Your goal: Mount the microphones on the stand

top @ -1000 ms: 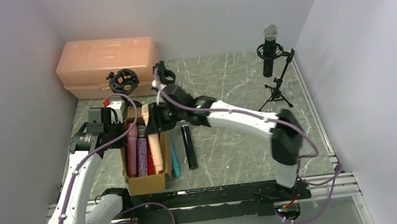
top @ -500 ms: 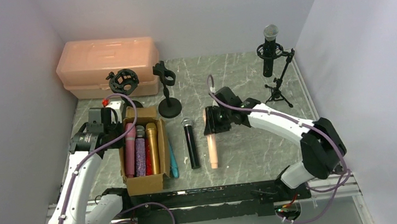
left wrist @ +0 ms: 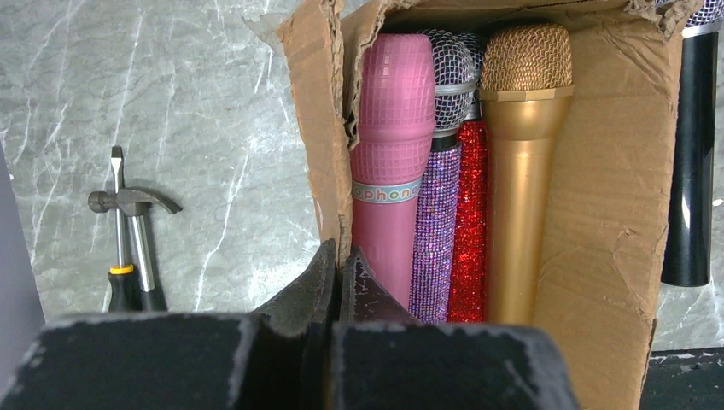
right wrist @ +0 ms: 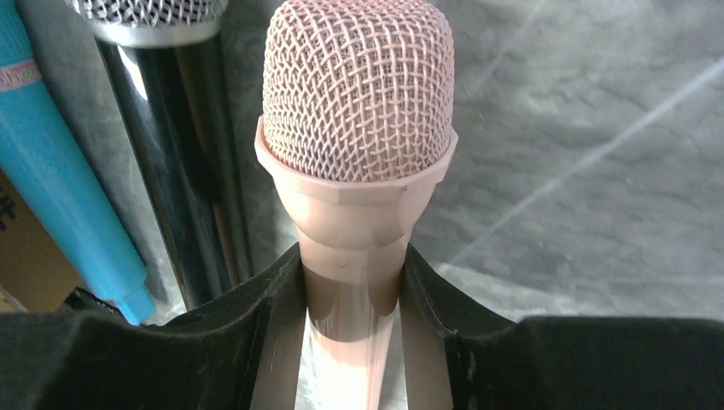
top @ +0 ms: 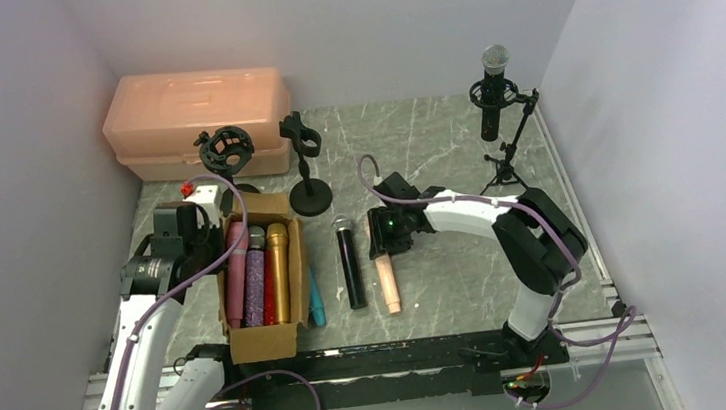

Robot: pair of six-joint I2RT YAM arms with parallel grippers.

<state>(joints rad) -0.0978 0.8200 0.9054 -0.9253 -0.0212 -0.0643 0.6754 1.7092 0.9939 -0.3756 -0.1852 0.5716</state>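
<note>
A cardboard box [top: 264, 340] holds pink [top: 235, 278], purple glitter [top: 255, 286], red glitter [left wrist: 470, 222] and gold [top: 278, 268] microphones. My left gripper [left wrist: 340, 256] is shut on the box's left wall, also seen from the top [top: 214, 241]. A teal microphone [top: 315, 300] and a black one [top: 348, 262] lie right of the box. My right gripper [right wrist: 352, 260] is shut on the neck of the peach microphone [right wrist: 357, 85], which lies on the table [top: 388, 285] beside the black one. An empty clip stand [top: 307, 170] and a shock-mount stand [top: 225, 150] stand behind the box.
A tripod stand [top: 507, 156] at the back right holds a black microphone [top: 494, 82]. A peach plastic case [top: 195, 116] sits at the back left. A hammer [left wrist: 137, 213] and a screwdriver [left wrist: 119, 256] lie left of the box. Walls close in on three sides.
My right gripper carried the peach microphone out of the box and laid it on the table right of the black one. My left gripper stayed on the box wall.
</note>
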